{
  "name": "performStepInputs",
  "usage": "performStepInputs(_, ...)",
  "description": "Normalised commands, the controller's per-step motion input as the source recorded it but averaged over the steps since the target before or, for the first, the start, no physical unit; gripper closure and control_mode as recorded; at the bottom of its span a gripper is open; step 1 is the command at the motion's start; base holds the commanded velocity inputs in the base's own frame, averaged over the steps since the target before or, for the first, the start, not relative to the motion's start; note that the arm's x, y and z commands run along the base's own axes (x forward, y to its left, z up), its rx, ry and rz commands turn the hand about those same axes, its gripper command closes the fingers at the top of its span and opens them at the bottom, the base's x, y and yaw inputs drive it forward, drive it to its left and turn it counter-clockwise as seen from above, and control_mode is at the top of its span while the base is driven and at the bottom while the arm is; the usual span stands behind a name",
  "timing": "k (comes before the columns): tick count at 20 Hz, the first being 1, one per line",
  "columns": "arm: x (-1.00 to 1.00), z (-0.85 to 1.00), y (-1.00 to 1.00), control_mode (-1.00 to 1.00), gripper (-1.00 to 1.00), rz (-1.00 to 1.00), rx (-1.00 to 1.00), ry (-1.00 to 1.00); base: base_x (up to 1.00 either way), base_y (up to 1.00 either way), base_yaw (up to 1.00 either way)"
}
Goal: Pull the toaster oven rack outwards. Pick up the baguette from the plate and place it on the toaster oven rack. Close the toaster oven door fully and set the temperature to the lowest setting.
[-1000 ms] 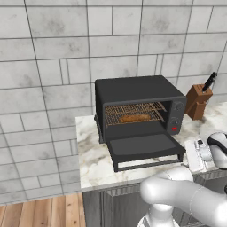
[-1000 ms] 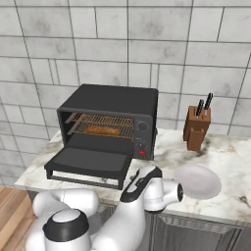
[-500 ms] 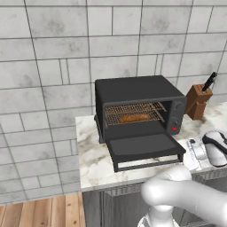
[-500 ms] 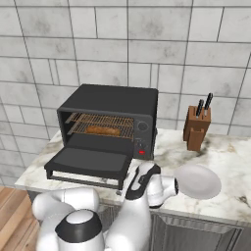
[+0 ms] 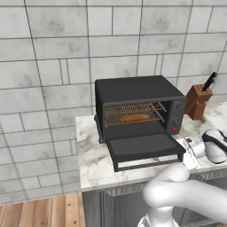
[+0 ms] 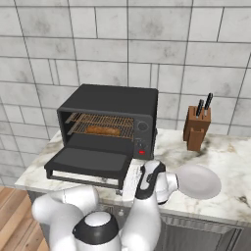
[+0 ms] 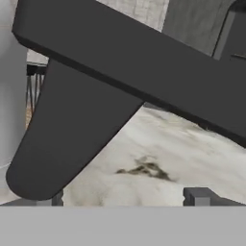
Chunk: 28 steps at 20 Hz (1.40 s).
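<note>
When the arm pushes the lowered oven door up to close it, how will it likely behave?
The toaster oven door looks like a rigid flat panel hinged at its rear edge, so it should swing up stiffly without flexing. Its bar handle offers a firm edge, though smooth metal might slip.

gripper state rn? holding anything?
Gripper: open, empty, low beside the right front corner of the toaster oven door.
</note>
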Motion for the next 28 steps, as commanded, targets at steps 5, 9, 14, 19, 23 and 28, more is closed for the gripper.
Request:
performStepInputs(5, 0.0, 0.0, 0.46, -1.0, -1.0, 0.07, 0.28, -0.18, 0.0, 0.0, 0.0)
performStepInputs(9, 0.02, 0.0, 0.42, -1.0, -1.0, 0.03, 0.28, -0.22, 0.0, 0.0, 0.0)
performStepInputs(14, 0.15, 0.06, 0.46, -1.0, -1.0, 0.01, 0.28, -0.24, 0.0, 0.0, 0.0)
performStepInputs(19, 0.45, 0.18, 0.54, -1.0, -1.0, 0.0, 0.16, -0.18, 0.0, 0.0, 0.0)
performStepInputs(23, 0.65, 0.2, 0.61, -1.0, -1.0, 0.0, 0.11, -0.09, 0.0, 0.0, 0.0)
performStepInputs(28, 0.71, 0.29, 0.55, -1.0, -1.0, 0.0, 0.08, -0.01, 0.0, 0.0, 0.0)
